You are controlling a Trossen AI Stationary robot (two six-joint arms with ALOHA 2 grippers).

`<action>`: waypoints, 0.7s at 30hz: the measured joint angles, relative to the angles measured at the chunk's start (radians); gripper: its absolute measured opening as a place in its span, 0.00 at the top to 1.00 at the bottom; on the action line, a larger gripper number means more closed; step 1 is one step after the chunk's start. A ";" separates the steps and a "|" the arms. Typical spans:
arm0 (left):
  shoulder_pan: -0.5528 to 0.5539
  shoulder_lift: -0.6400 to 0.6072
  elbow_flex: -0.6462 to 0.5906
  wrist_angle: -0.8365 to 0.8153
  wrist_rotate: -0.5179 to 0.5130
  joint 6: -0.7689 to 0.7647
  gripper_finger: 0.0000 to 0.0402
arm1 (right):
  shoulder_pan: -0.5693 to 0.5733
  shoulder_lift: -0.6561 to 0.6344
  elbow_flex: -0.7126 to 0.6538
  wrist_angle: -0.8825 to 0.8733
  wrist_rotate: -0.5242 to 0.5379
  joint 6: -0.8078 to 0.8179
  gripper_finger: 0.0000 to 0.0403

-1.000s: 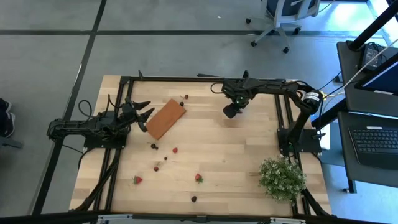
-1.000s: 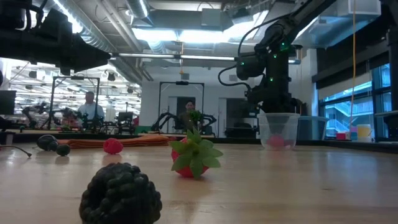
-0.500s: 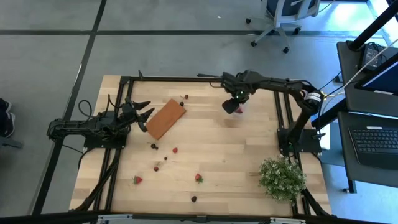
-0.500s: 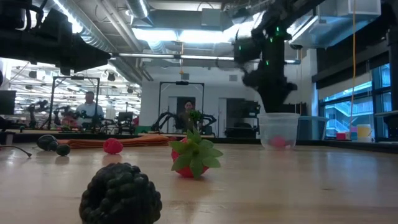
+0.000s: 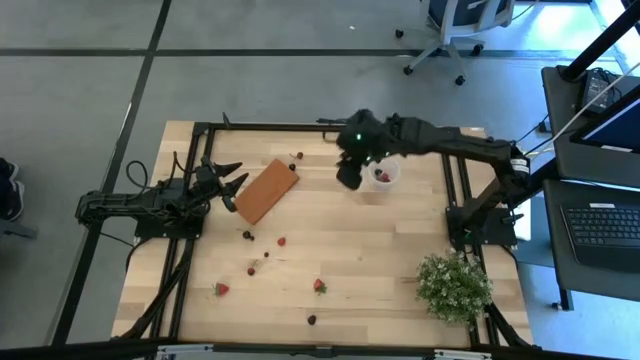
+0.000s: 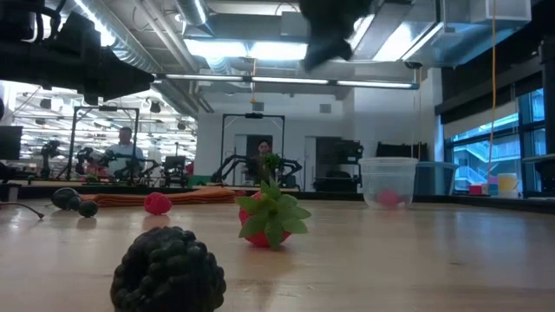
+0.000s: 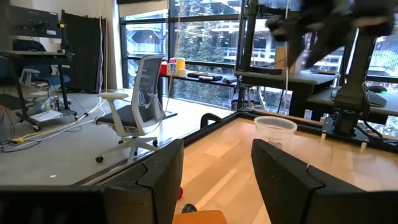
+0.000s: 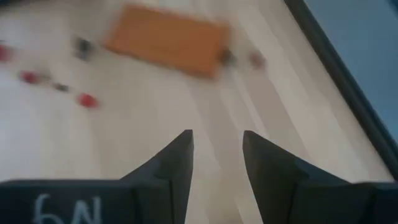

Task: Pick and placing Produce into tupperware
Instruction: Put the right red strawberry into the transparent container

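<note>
The tupperware [image 5: 382, 176], a small translucent cup, stands on its base near the table's far right, with a red berry [image 6: 386, 198] inside. Loose berries lie on the wood: red ones [image 5: 221, 289] [image 5: 319, 286] [image 5: 281, 241] and dark ones [image 5: 247, 235] [image 5: 312, 320]. In the low view a strawberry [image 6: 270, 217] and a dark berry [image 6: 167, 270] lie close to the camera. My right gripper [image 8: 216, 143] is open and empty, raised above the table just left of the cup [image 5: 350, 170]. My left gripper [image 7: 214, 180] waits open at the table's left [image 5: 228, 186].
A flat orange-brown block [image 5: 267, 190] lies beside my left gripper, with two small berries [image 5: 300, 155] off its far corner. A bushy green plant [image 5: 453, 287] stands at the near right corner. Bare wood lies between the cup and the scattered berries.
My right gripper has risen from directly over the cup and swung toward the table's left, leaving the cup uncovered in the high view. The cup and the red berry inside it have stayed in place.
</note>
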 joint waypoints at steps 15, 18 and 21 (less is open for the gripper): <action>0.000 0.000 0.000 0.000 0.000 -0.026 0.54 | 0.325 0.049 -0.038 0.256 -0.009 -0.053 0.48; 0.000 0.000 0.000 0.000 0.000 -0.026 0.54 | 0.350 0.067 -0.106 0.324 -0.007 -0.074 0.35; 0.000 0.001 0.000 0.000 0.000 -0.026 0.54 | 0.375 0.077 -0.207 0.452 0.000 -0.101 0.25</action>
